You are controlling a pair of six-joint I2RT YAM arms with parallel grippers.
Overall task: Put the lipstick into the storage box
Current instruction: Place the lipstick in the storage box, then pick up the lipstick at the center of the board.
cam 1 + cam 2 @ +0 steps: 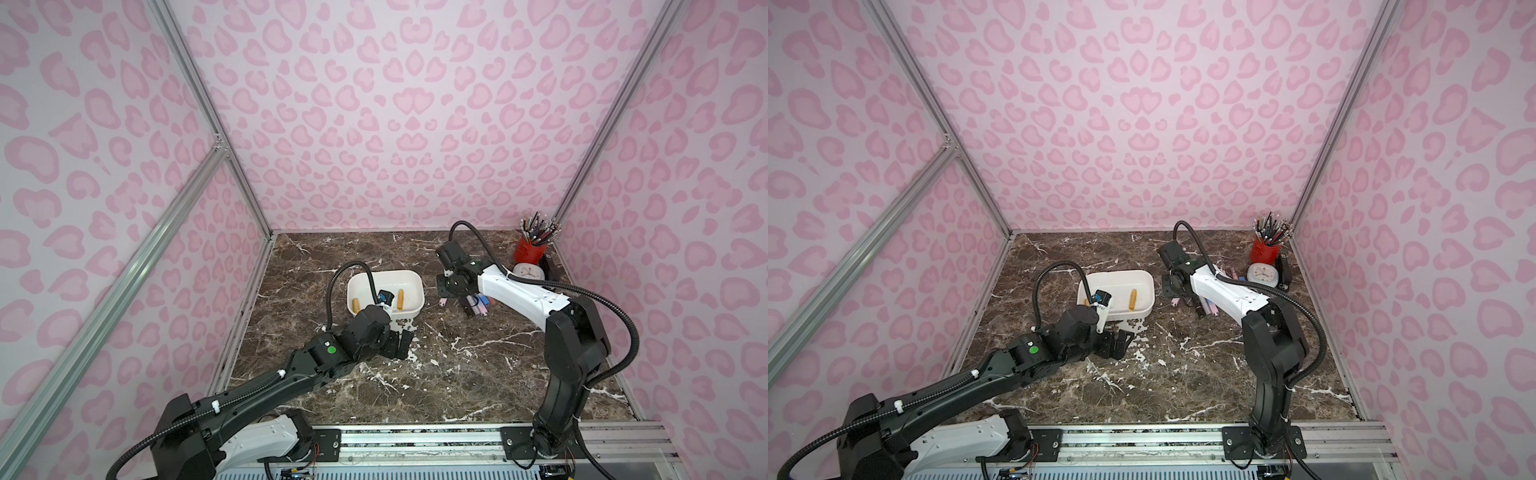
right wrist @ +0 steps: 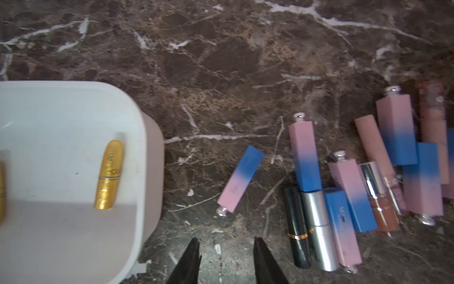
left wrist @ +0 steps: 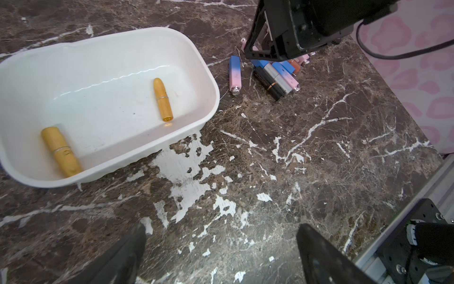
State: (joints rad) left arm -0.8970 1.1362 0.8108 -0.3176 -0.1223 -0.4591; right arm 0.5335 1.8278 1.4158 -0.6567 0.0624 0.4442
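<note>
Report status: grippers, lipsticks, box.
Open, empty: left gripper, right gripper. Two gold lipsticks in storage box. Stray pink-blue lipstick apart from lipstick pile, nothing on it.

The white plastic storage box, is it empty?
Not empty: the white plastic storage box holds one gold lipstick tube and a second gold tube, lying flat, apart.

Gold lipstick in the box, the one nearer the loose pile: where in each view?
In a top view: gold lipstick, right side of storage box.
In a top view: same spot.
Left wrist: by the box wall facing the lipstick pile.
Right wrist: same wall.
Landmark: the white box.
</note>
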